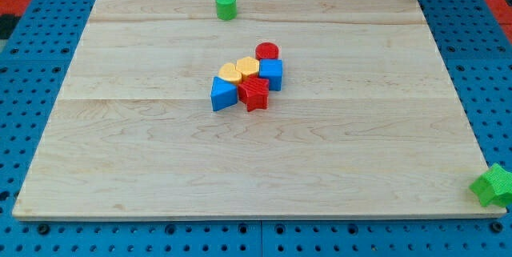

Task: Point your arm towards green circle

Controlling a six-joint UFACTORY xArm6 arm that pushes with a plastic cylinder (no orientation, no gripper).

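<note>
Looking for the green circle (226, 6) comes first, and it is easy to find: it stands alone near the top edge of the worktop (120, 169), a bit to the left of the middle. I will use it as my landmark. Well below it and a little to the right sits a tight bunch of blocks, all touching or nearly so: a red circle (267, 51) at the top of the bunch, two yellow blocks (239, 70) side by side with rounded shapes, a blue cube (271, 74), a red star (255, 94) and a blue block (223, 94) that looks like a wedge. Far away from the green circle, past the bottom right corner of the worktop, lies another green block (496, 186), maybe a star, partly cut off. My tip can be seen; the dark bit that shows at the top right corner, far to the right of the green circle, is my rod. I have no jaws at all, just the rod, so there is nothing to open or close. I think the job has hardly begun. The next move needs my tip to slide along the top edge toward the green circle and stop close beside it. The way there looks free of other blocks.
</note>
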